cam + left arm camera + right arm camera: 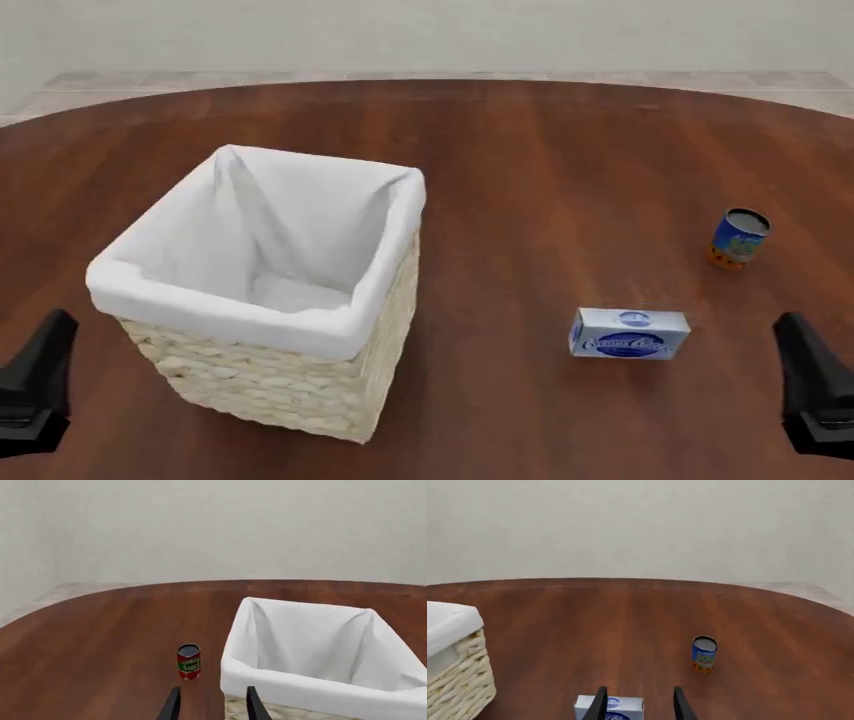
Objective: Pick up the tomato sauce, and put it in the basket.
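Your target, the tomato sauce [189, 661], stands upright on the tabletop [561, 150], its long axis vertical and its open-looking top facing up. Only the left wrist view shows it; in the front view it is hidden, most likely behind the basket [267, 300]. That puts it on the left arm's side, so the left claw [212, 706] is the one to use. The can sits ahead of that claw and a little off its line toward the side away from the basket, just beside the basket's white-lined wall but not touching it. Both of your claws are empty with their fingers spread apart: the left one frames bare wood and the basket's corner, while the right claw [638, 705] hangs over the blue-and-white box [629, 333], with the blue can [738, 238] farther on. The right arm has nothing to do with the sauce. Reaching forward will likely need a slight shift away from the basket so the fingers straddle the can without brushing the liner.
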Controlling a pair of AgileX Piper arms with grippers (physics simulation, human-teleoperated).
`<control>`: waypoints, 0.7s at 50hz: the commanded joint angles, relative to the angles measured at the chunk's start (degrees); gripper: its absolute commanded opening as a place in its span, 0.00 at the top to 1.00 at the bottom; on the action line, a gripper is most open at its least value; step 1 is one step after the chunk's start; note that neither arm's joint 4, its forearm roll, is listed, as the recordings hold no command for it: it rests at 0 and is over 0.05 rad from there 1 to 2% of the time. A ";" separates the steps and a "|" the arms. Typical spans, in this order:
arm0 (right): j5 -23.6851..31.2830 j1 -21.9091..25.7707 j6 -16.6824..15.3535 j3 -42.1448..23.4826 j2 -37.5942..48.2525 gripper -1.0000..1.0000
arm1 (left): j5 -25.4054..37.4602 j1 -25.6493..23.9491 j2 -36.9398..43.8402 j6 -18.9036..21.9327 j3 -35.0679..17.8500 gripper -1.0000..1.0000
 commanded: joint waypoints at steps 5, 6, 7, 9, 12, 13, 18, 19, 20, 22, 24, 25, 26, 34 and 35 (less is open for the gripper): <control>0.08 0.01 0.57 -0.03 0.24 0.00 | -1.00 -0.36 1.43 -1.20 0.24 0.00; 0.08 0.01 0.57 -0.03 0.24 0.00 | -1.00 -0.36 1.43 -1.20 0.24 0.00; -0.21 0.11 -0.27 0.03 0.06 0.00 | -1.43 0.11 2.04 -1.98 0.25 0.00; -0.16 0.09 -0.10 0.02 0.10 0.00 | -1.54 0.31 2.15 -1.91 0.25 0.00; -0.20 0.09 -0.12 0.03 0.12 0.00 | -2.30 0.17 3.48 -2.56 0.29 0.00; -0.20 0.09 -0.12 0.03 0.12 0.00 | -2.60 0.05 3.86 -2.58 0.29 0.00; -0.15 0.08 0.04 0.04 0.15 0.00 | -5.97 0.35 7.16 -3.15 0.23 0.00; -0.09 0.06 0.21 0.03 0.20 0.00 | -7.51 0.57 9.11 -2.87 -0.10 0.00; -0.09 0.06 0.21 0.03 0.20 0.00 | -7.73 0.57 9.30 -2.87 -0.09 0.00; 0.18 0.09 -0.11 -0.17 -0.04 0.00 | -9.00 0.89 13.87 -3.47 -3.13 0.00; 0.32 0.06 0.04 -0.22 -0.06 0.00 | -12.04 3.86 21.60 -3.28 -5.33 0.00; 0.43 0.05 0.14 -0.26 -0.07 0.00 | -11.40 3.42 21.61 -6.03 -6.44 0.00; 0.43 0.05 0.14 -0.26 -0.07 0.00 | -11.36 3.42 21.59 -6.04 -6.46 0.00; 1.09 0.07 0.04 -0.89 -0.15 0.00 | -9.44 8.46 31.08 -7.11 -16.07 0.00; 1.14 0.08 -0.06 -0.97 -0.15 0.00 | -9.07 7.75 31.06 -7.84 -16.59 0.00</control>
